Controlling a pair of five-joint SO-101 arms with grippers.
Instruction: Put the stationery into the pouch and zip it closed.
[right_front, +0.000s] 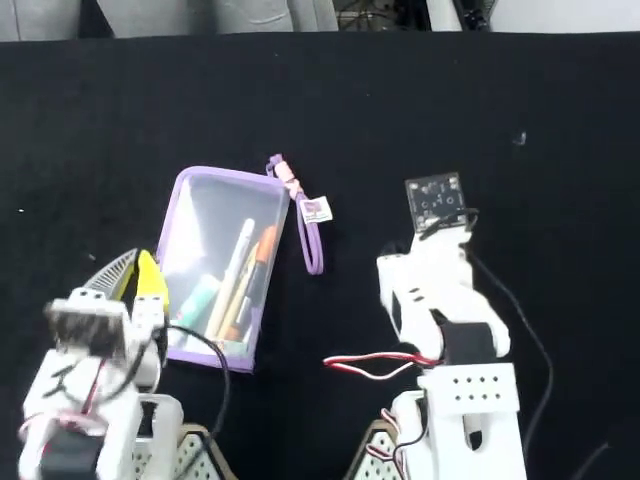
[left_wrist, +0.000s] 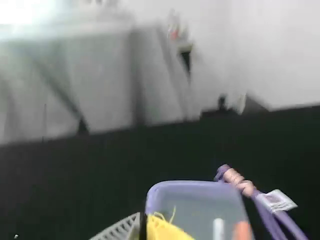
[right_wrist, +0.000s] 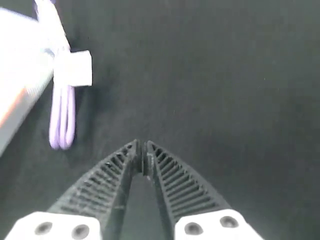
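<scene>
A clear pouch with purple edging (right_front: 215, 215) lies flat on the black table, with several pens and markers (right_front: 240, 280) inside it. Its pink zipper pull (right_front: 285, 172) sits at the far right corner, and a purple strap (right_front: 312, 245) with a white tag (right_front: 317, 210) trails from there. My left gripper (right_front: 138, 256) is shut and empty, close beside the pouch's left edge; its yellow finger (left_wrist: 165, 230) shows in front of the pouch (left_wrist: 192, 205). My right gripper (right_wrist: 141, 150) is shut with nothing in it, over bare table to the right of the strap (right_wrist: 62, 117).
The right arm (right_front: 440, 300) is folded back near the table's front edge, with red and white wires (right_front: 365, 365) looping out to its left. The black table (right_front: 450, 100) extends far back and to the right.
</scene>
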